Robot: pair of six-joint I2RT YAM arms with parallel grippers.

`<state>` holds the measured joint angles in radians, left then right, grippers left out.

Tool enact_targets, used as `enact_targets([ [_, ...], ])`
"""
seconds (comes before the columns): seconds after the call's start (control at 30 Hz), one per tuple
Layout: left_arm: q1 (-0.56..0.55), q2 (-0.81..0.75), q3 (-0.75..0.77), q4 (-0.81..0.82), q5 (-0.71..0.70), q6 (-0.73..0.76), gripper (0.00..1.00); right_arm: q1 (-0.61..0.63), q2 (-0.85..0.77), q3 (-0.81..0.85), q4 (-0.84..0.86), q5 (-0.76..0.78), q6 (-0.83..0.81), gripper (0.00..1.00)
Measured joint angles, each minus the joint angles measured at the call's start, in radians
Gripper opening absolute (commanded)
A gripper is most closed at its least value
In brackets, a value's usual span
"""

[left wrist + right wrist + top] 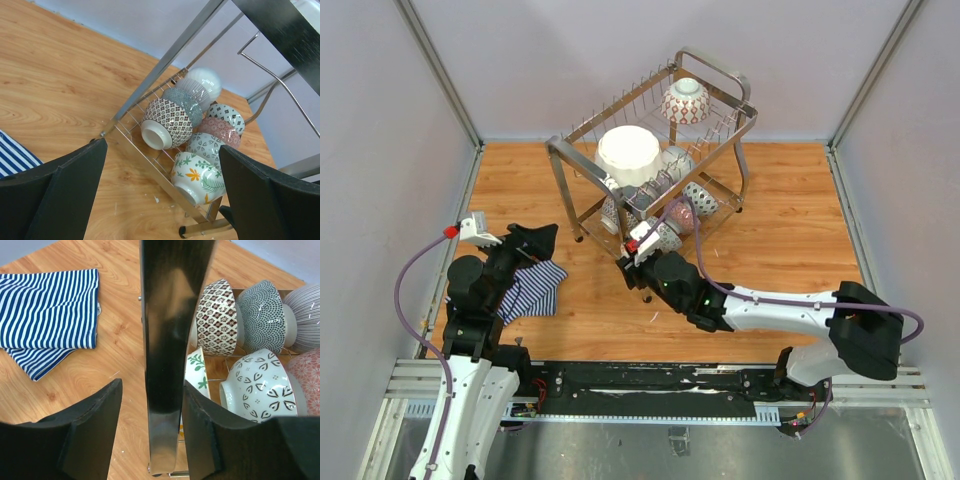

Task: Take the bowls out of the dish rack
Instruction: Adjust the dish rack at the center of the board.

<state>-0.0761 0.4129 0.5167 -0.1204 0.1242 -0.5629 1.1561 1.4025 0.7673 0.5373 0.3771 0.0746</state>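
The dish rack (560,165) is standing at 12 o'clock on the table (790,250), holding the large white bowl (628,155) and red lattice bowl (686,100) above and the small bowls (190,130) below. The right gripper (151,385) is closing its jaws around the rack's front leg (167,340). The left gripper (162,147) is hanging wide apart at 9 o'clock, near the striped cloth (530,290).

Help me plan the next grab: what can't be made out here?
Right wrist: the dish rack leg between the jaws hides most of the leaf-patterned bowl.
Top: the large white bowl and right gripper partly cover the lower-tier bowls.
Left wrist: the dish rack's upper tier is cut off by the frame.
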Motion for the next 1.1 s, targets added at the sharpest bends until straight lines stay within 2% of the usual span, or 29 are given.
enact_targets([
  [0.1, 0.000, -0.002, 0.000, -0.005, 0.000, 0.002, 1.00, 0.001, 0.013, 0.010, -0.005, 0.002, 0.001, 0.43],
  [0.4, 0.000, -0.009, 0.001, -0.022, -0.016, 0.009, 1.00, 0.007, 0.050, 0.058, -0.051, 0.072, 0.008, 0.16],
  [0.47, 0.000, -0.011, 0.002, -0.026, -0.019, 0.010, 1.00, 0.008, 0.069, 0.084, -0.066, 0.073, 0.011, 0.13],
  [0.87, 0.000, -0.019, 0.006, -0.053, -0.054, 0.026, 1.00, 0.024, 0.210, 0.230, -0.085, 0.115, 0.040, 0.12],
  [1.1, 0.000, -0.028, 0.027, -0.082, -0.111, 0.040, 1.00, 0.029, 0.350, 0.336, 0.012, 0.150, 0.044, 0.13],
])
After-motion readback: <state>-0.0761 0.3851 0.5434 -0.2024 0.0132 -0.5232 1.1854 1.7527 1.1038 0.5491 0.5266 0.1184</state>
